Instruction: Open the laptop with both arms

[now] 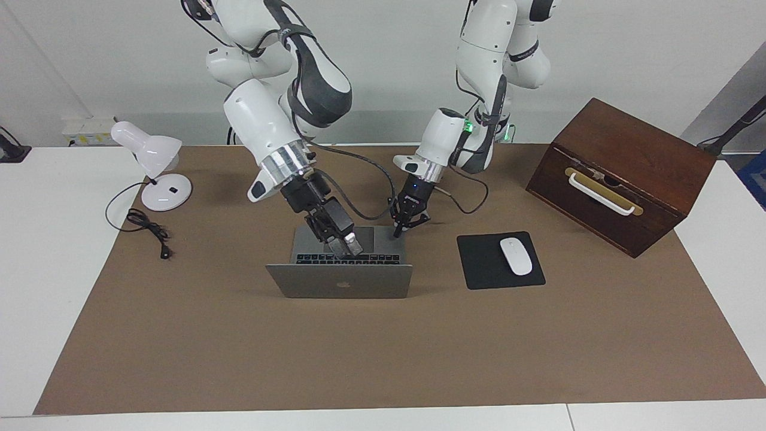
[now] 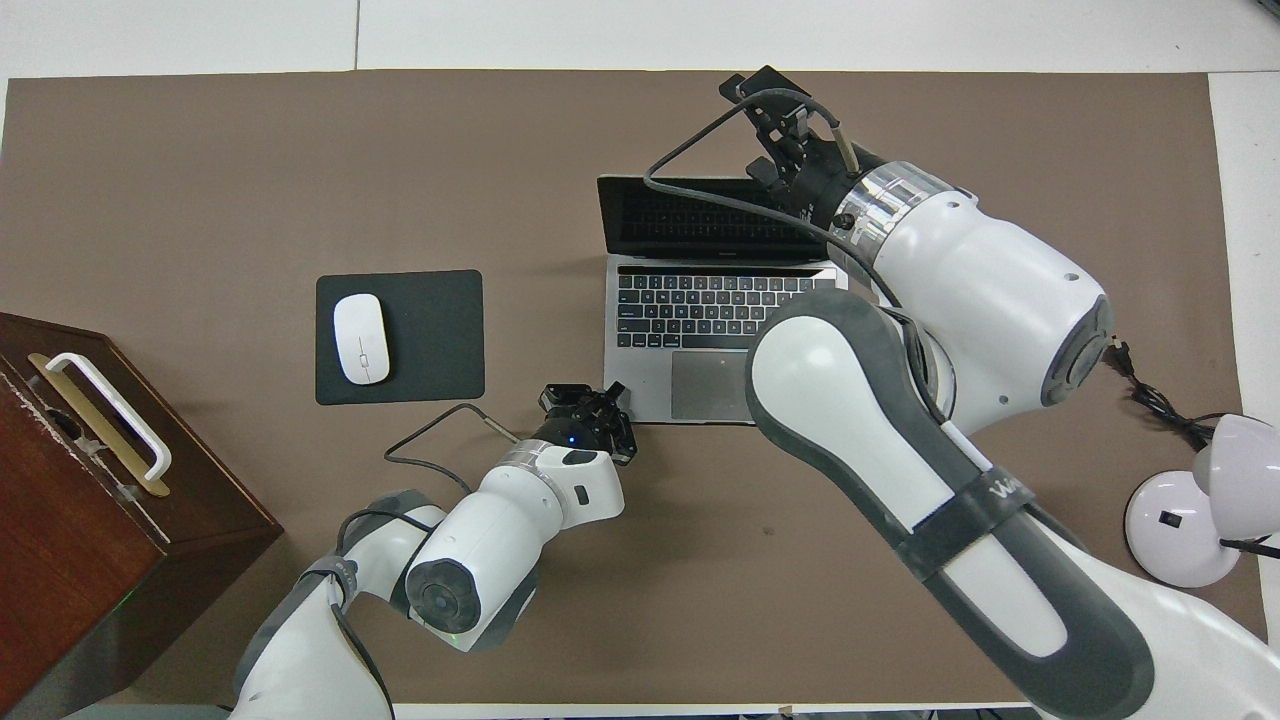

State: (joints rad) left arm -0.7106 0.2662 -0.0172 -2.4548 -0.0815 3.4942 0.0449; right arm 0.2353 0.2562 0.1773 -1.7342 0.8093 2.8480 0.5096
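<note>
1. Laptop (image 1: 339, 281) stands open mid-mat, lid up.
2. Left gripper (image 1: 397, 231), fingers closed, presses the base corner nearest the robots.
3. Right gripper (image 1: 352, 245) hangs above the lid's top edge; finger state unclear, apparently clear of the lid.
4. Bare mat (image 1: 383, 353) lies past the lid; mouse pad (image 1: 479, 263) beside.

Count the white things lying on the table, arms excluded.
2. The lamp stands at the right arm's end of the table; the mouse lies on the pad beside the laptop, toward the left arm's end.
</note>
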